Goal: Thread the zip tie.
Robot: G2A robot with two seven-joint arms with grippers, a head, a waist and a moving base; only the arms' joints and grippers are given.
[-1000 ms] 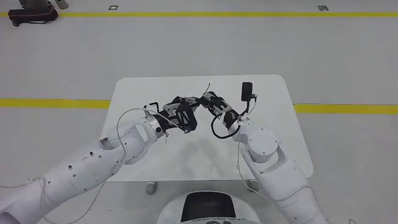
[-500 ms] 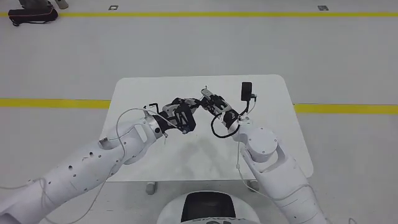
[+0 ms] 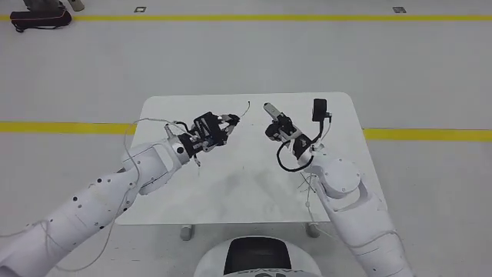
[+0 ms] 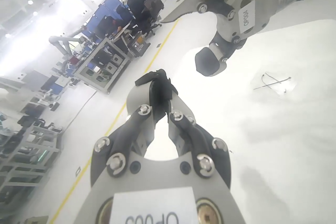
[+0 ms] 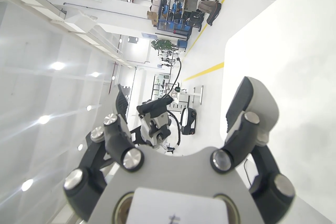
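A thin black zip tie (image 3: 241,112) sticks up from my left gripper (image 3: 228,121), which is shut on its lower end above the table's middle left. The right wrist view shows the same tie (image 5: 175,78) curving upward out of the left gripper (image 5: 155,108). In its own view the left gripper (image 4: 160,83) has its pads pressed together. My right gripper (image 3: 270,112) hangs a short way to the right of the tie, open and holding nothing. Its fingers (image 5: 246,93) stand wide apart. The right gripper (image 4: 189,42) also appears in the left wrist view.
The white table (image 3: 246,192) has rounded corners and edges close on all sides. A few loose black zip ties (image 4: 273,82) lie flat on it under the right arm. A yellow floor line (image 3: 69,128) runs past both sides.
The two grippers were close together over the table's middle and have drawn apart. The left one went left with the zip tie, the right one went right and is open.
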